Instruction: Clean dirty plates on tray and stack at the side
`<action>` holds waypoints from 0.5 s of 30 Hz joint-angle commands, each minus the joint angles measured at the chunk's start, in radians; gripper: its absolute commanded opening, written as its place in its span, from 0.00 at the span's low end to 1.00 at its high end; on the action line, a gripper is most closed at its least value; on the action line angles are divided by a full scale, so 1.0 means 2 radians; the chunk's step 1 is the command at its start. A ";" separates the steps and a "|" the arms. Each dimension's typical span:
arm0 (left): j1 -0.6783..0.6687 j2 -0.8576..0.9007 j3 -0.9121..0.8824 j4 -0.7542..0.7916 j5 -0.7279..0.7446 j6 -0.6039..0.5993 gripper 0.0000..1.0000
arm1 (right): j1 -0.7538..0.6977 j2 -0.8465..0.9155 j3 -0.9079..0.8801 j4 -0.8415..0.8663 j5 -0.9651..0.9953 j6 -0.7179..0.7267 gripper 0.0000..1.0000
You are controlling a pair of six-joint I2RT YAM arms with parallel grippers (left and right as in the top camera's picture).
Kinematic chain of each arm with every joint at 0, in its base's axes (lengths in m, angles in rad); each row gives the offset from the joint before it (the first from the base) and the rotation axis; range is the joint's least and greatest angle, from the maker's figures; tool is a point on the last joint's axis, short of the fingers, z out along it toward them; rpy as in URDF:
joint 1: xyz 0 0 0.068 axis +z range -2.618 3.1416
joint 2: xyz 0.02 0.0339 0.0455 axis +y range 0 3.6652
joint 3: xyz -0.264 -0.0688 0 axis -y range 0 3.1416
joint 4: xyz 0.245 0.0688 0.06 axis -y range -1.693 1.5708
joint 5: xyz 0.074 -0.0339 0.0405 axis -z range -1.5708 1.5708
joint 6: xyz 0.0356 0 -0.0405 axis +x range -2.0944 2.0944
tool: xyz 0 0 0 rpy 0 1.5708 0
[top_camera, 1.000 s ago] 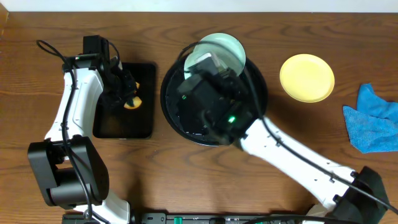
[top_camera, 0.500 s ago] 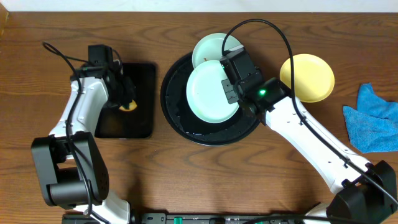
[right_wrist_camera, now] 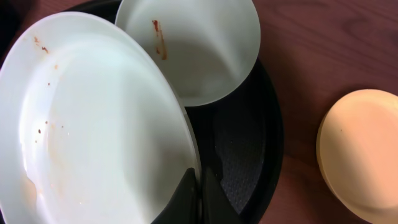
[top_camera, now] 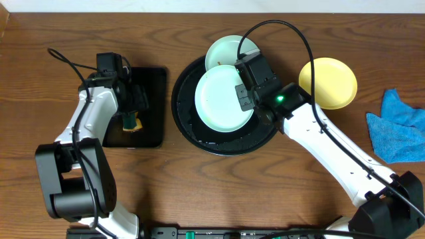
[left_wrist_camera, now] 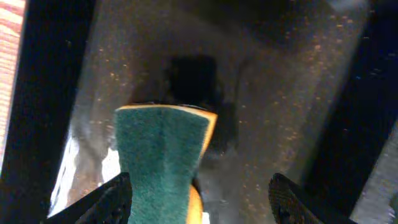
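Note:
My right gripper (right_wrist_camera: pixel 198 186) is shut on the rim of a pale mint plate (top_camera: pixel 222 97), holding it over the round black tray (top_camera: pixel 192 129). That plate (right_wrist_camera: pixel 93 124) carries small brownish smears. A second mint plate (top_camera: pixel 229 50) leans on the tray's far rim, and it (right_wrist_camera: pixel 199 50) has a reddish streak. A pale yellow plate (top_camera: pixel 327 82) sits on the table to the right. My left gripper (left_wrist_camera: pixel 199 202) is open over a green-and-yellow sponge (left_wrist_camera: pixel 163 155), which lies beside its left finger (left_wrist_camera: pixel 115 199).
The sponge (top_camera: pixel 128 121) rests on a small rectangular black tray (top_camera: pixel 149 133) left of the round one. A crumpled blue cloth (top_camera: pixel 398 129) lies at the far right. The right arm stretches diagonally from the front right corner.
My left gripper has opened and let go of the sponge, which now sits lower on the rectangular tray. The right arm has come down, lowering the mint plate over the round tray.

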 commanded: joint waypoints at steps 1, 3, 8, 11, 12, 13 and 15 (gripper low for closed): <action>0.002 0.026 -0.006 0.008 -0.028 0.001 0.70 | -0.005 -0.004 0.007 -0.002 -0.002 0.013 0.01; 0.002 0.044 -0.006 0.012 -0.028 0.001 0.70 | -0.005 -0.004 0.007 -0.002 -0.002 0.013 0.01; 0.002 0.086 -0.006 0.020 -0.028 0.001 0.56 | -0.005 -0.004 0.006 -0.002 -0.002 0.013 0.01; 0.002 0.096 -0.006 0.027 -0.028 -0.001 0.31 | -0.005 -0.004 0.006 -0.002 -0.002 0.013 0.01; 0.002 0.096 -0.006 0.028 -0.028 -0.001 0.22 | -0.005 -0.004 0.006 -0.002 -0.002 0.013 0.01; 0.002 0.093 -0.005 0.028 -0.028 -0.001 0.15 | -0.005 -0.004 0.006 -0.002 -0.002 0.013 0.01; 0.001 0.087 -0.003 0.028 -0.022 -0.001 0.08 | -0.005 -0.004 0.006 -0.002 -0.002 0.013 0.01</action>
